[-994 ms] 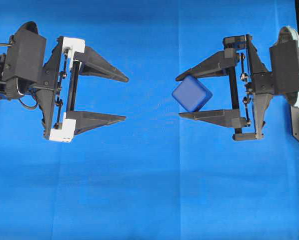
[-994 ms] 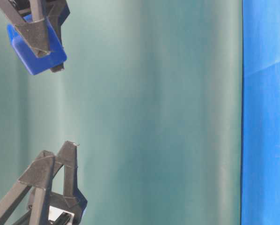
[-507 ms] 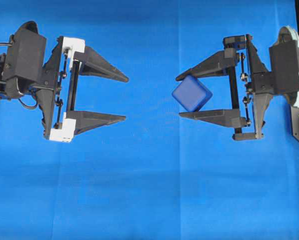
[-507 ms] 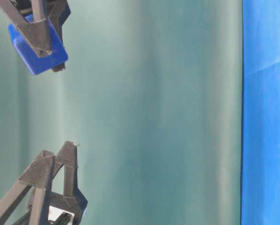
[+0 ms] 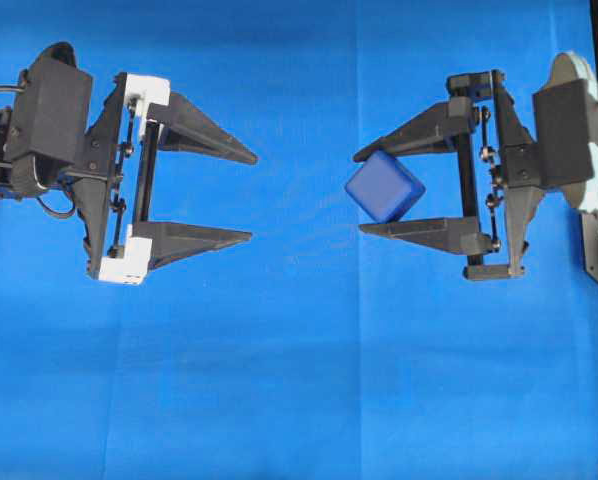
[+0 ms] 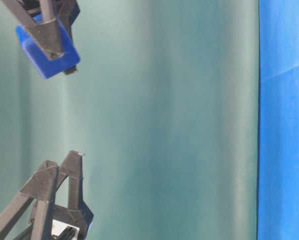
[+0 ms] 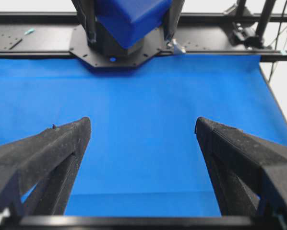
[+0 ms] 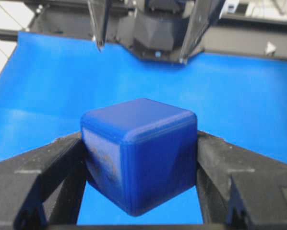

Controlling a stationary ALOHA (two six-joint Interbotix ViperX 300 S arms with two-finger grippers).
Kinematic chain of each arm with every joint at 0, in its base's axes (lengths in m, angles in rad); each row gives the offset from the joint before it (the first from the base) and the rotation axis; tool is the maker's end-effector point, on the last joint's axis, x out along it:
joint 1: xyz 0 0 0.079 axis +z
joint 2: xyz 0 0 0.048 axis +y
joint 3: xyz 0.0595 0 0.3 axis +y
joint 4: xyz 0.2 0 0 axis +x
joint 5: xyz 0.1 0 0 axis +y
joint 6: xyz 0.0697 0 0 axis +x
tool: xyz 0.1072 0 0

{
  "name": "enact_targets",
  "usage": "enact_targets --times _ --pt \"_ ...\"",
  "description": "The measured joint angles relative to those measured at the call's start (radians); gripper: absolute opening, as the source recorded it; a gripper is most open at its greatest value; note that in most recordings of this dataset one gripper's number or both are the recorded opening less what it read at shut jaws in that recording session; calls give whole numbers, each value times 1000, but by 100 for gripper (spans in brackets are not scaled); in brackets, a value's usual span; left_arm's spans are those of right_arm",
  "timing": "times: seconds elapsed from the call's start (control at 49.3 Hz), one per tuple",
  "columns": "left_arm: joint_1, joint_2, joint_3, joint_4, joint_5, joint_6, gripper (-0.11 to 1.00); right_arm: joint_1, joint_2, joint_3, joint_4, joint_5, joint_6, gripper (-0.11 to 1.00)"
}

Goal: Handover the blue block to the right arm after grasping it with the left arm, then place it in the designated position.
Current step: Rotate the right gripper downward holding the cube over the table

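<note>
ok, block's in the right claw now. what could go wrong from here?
1. The blue block sits corner-on between the right claw fingers, near their tips, so it may twist or slip out while carried.
2. It hangs well above the blue cloth; a release from this height would likely bounce or roll off target.
3. The open left claw faces it across the gap; a swing that way could clip it.

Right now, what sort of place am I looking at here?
Probably a robotics lab bench: two arms face each other over a blue cloth, the right gripper pinching a blue block, the left gripper open, and a plain green backdrop behind.
</note>
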Motion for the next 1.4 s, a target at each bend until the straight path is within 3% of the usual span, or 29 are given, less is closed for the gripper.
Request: enact_targets --times 0.385,0.527,0.892,1.156,1.399 --pt "2 0 0 0 0 0 93 61 0 0 18 235 92 55" --pt "2 0 0 0 0 0 93 74 0 0 18 272 95 55" --pt "2 0 0 0 0 -2 93 75 11 0 18 281 95 55" --pt "2 0 0 0 0 -2 93 77 133 -2 18 265 95 55" --pt "2 0 0 0 0 3 93 54 290 -26 18 135 94 55"
